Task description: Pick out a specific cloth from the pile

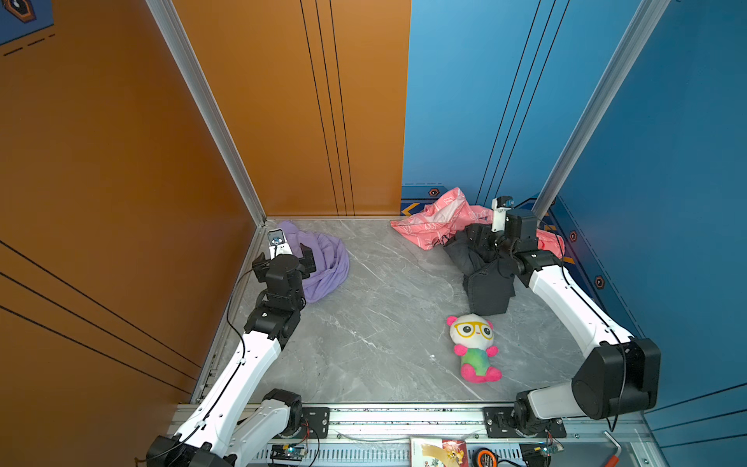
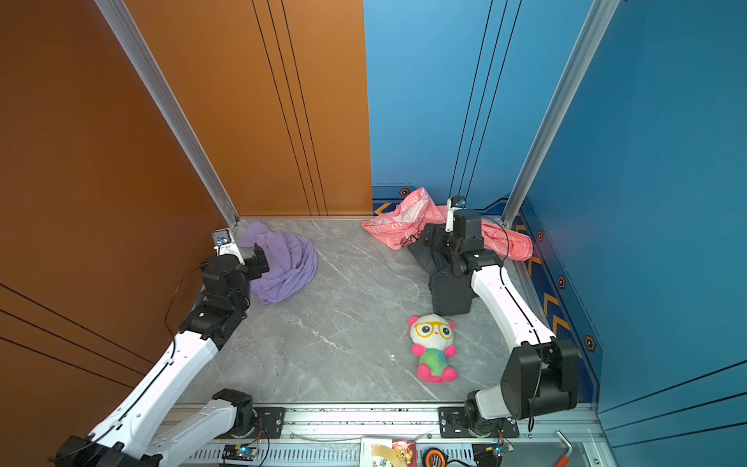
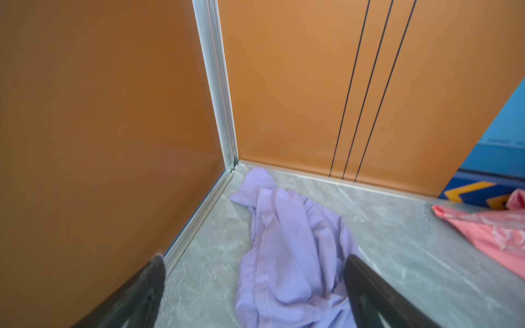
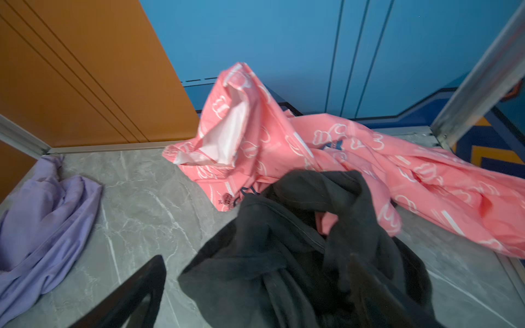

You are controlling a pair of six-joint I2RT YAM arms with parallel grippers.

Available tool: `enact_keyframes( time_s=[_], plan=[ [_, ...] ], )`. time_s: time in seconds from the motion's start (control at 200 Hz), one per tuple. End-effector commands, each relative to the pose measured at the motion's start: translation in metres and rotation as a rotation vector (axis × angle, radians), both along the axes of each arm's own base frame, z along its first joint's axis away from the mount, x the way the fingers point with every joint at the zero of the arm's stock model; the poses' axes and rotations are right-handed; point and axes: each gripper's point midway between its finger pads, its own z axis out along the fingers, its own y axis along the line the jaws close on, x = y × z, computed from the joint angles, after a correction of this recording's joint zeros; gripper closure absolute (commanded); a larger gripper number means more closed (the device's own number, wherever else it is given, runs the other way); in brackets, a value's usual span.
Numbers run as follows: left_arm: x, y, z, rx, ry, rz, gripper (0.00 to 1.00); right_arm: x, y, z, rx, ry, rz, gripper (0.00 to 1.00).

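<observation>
Right wrist view: crumpled lilac-purple soft cloth (image 3: 284, 241) lies far-left, well apart from the pile (image 1: 444, 230) of pink and black garments. The left gripper (image 3: 255, 259) hangs released and empty. Picking looks done; a clean retreat remains.

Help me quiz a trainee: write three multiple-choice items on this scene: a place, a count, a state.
1. Where is the purple cloth? A) by the orange wall, apart from the heap; B) inside the heap; C) in the air.
2. How many garments form the heap? A) one; B) two; C) four.
3. The left gripper is: A) shut on the purple cloth; B) open over it; C) shut, empty.
Answers: 1 A, it lies alone in the orange corner. 2 B, just a pink cloth and a black garment. 3 B, its fingers stand wide apart.
</observation>
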Motion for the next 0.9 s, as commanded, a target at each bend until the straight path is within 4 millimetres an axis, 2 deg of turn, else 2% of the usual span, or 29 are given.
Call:
enact_keyframes(
  time_s=[0.0,0.13,0.135,0.185,0.27,0.395,0.495,0.626,0.721,0.896],
  plan=[
    [-0.002,0.009,-0.018,0.052,-0.015,0.016,0.02,-0.013,-0.033,-0.011,0.038,-0.066,-0.101,0.00],
    [-0.009,0.025,-0.070,-0.017,-0.016,0.045,0.02,-0.042,-0.062,-0.044,0.011,-0.113,-0.176,0.00],
    [-0.008,0.025,-0.067,-0.021,-0.039,0.042,0.02,-0.042,-0.062,-0.044,0.011,-0.113,-0.176,0.00],
    [-0.011,0.028,-0.084,-0.027,-0.060,0.037,0.02,-0.052,-0.071,-0.054,-0.020,-0.118,-0.210,0.00],
    [-0.015,0.040,-0.110,-0.039,-0.026,0.074,0.02,-0.062,-0.075,-0.076,-0.069,-0.123,-0.198,0.00],
    [-0.008,0.039,-0.139,-0.018,0.059,0.033,0.02,-0.070,-0.082,-0.104,-0.103,-0.137,-0.218,0.00],
    [0.001,0.036,-0.155,-0.029,0.077,0.008,0.02,-0.072,-0.082,-0.121,-0.102,-0.153,-0.213,0.00],
    [0.021,0.030,-0.160,-0.037,0.083,-0.036,0.02,-0.068,-0.078,-0.138,-0.087,-0.159,-0.194,0.00],
    [0.034,0.022,-0.164,-0.074,0.079,-0.075,0.02,-0.060,-0.073,-0.142,-0.092,-0.162,-0.153,0.00],
    [0.046,0.009,-0.188,-0.056,0.113,-0.138,0.02,-0.053,-0.066,-0.160,-0.096,-0.164,-0.114,0.00]
  ],
)
